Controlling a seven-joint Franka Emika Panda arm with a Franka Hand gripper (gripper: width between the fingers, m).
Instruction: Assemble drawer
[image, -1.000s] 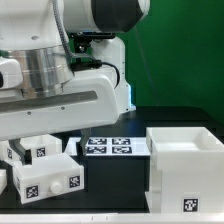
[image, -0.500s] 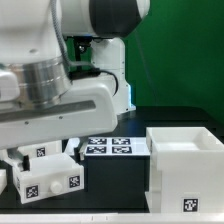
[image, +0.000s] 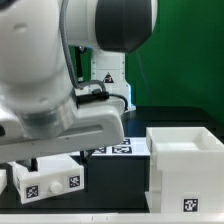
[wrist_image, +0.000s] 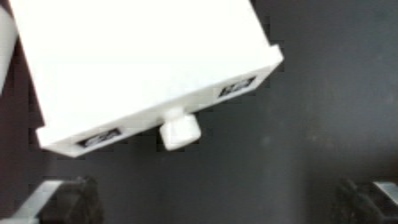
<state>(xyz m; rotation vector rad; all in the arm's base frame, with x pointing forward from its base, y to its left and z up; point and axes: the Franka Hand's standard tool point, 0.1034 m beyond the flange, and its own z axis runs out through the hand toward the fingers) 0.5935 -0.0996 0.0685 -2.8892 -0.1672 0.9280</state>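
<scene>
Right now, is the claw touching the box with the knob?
Apart. The wrist view shows bare dark table between the open gripper and the box.

Light is bright and even, shadows faint. In the exterior view the arm (image: 70, 100) looms close, soft and washed out. The wrist view is blurred throughout: the box (wrist_image: 143, 70) glares featureless white, fingertips (wrist_image: 66, 200) dim.

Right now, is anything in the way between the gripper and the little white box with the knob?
Nothing I can see. In the wrist view, only bare black table lies between the open gripper and the small knobbed box. Its knob points toward the gripper.
</scene>
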